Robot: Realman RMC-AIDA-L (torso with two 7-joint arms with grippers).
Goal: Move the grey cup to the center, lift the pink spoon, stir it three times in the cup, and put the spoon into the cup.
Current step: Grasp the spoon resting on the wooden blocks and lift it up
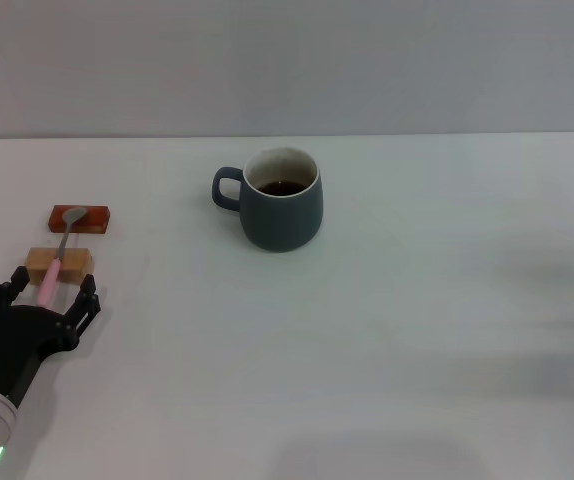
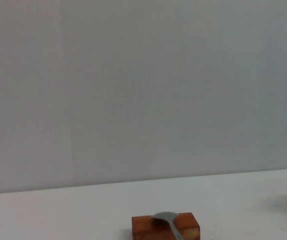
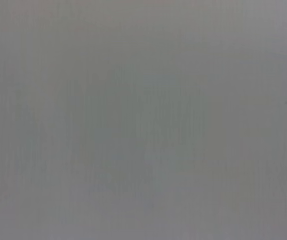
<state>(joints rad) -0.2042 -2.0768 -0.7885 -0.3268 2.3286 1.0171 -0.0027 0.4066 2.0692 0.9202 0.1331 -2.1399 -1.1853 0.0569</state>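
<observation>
The grey cup stands upright near the middle of the white table, its handle pointing to the left and dark liquid inside. Far left, the pink spoon lies across two small blocks, with its metal bowl on the reddish-brown one. My left gripper is at the near end of the pink handle. It is open, with black fingers spread on either side of the handle tip. The right gripper is out of view.
The reddish-brown block and the tan wooden block hold the spoon off the table. A grey wall rises behind the table's far edge. The right wrist view holds only a plain grey surface.
</observation>
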